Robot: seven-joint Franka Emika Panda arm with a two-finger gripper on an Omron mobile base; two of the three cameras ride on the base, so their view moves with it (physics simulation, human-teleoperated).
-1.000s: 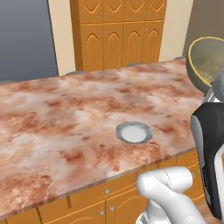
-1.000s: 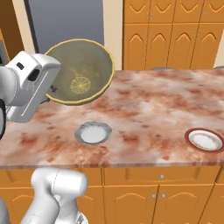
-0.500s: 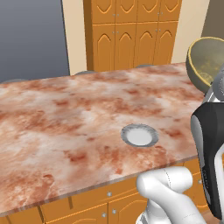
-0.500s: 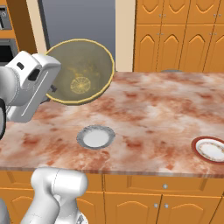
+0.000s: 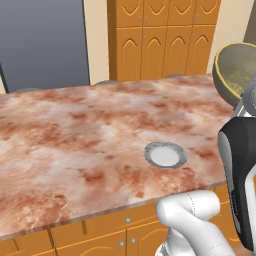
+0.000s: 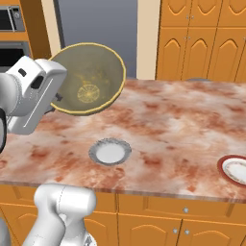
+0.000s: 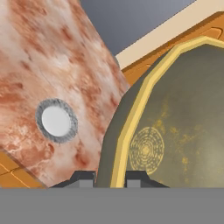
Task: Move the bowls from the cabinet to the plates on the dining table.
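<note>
My gripper (image 7: pixel 110 178) is shut on the rim of an olive-bronze bowl (image 6: pixel 90 81), holding it tilted in the air over the near left part of the dining table (image 6: pixel 178 125). The bowl's yellowish speckled inside (image 7: pixel 183 131) faces the cameras; its edge also shows at the right of the left base view (image 5: pixel 234 72). A grey-rimmed plate (image 6: pixel 110 152) lies flat on the pink marbled top below and in front of the bowl; it appears too in the left base view (image 5: pixel 165 154) and hand view (image 7: pixel 56 120). A red-rimmed plate (image 6: pixel 236 169) sits at the table's right edge.
Tall orange cupboards (image 5: pixel 160 37) stand behind the dining table, with a grey panel (image 5: pixel 42 42) to their left. A microwave (image 6: pixel 13 18) and oven sit in an orange wall unit at far left. Orange doors (image 6: pixel 158 226) run below the table's front edge.
The whole scene has slid sideways as the base turned to the left; the grey-rimmed plate now lies more centrally. The bowl stays held the same way in the gripper.
</note>
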